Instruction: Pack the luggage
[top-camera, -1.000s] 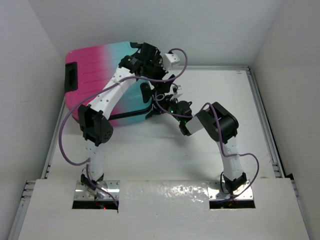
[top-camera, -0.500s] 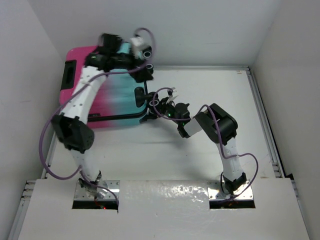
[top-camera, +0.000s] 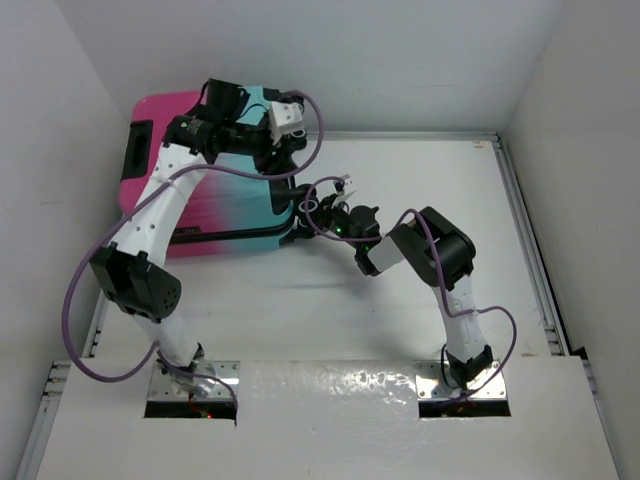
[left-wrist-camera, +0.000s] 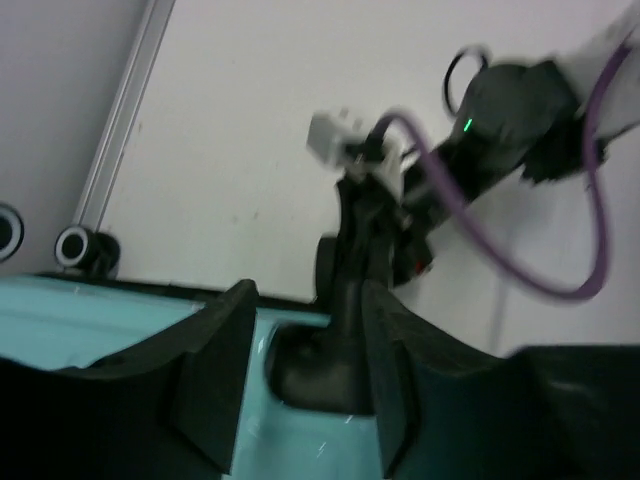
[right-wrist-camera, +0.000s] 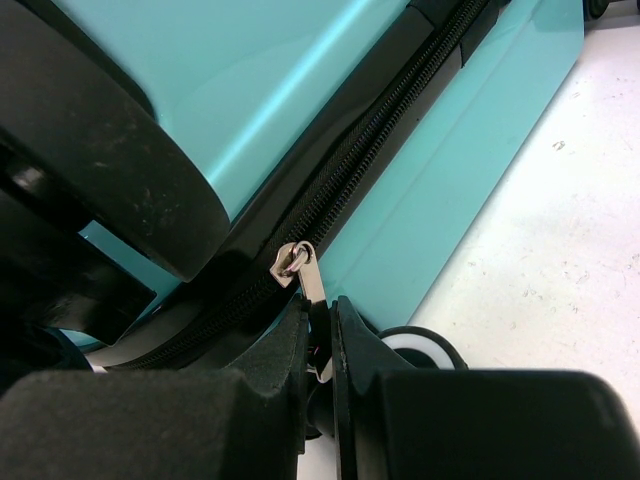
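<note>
The right gripper (right-wrist-camera: 322, 312) has its jaws pinched almost together on the silver zipper pull (right-wrist-camera: 303, 272) of the luggage (top-camera: 235, 205), whose turquoise shell lies just ahead of them (the zip runs up and away). The left gripper (left-wrist-camera: 305, 325) hangs above the shell's edge, jaws partly open, clasping nothing.

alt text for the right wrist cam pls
Close-up: the right gripper pinches the silver zipper pull on the dark zipper of a turquoise suitcase. A wheel shows just below, with the white table to the right.
</note>
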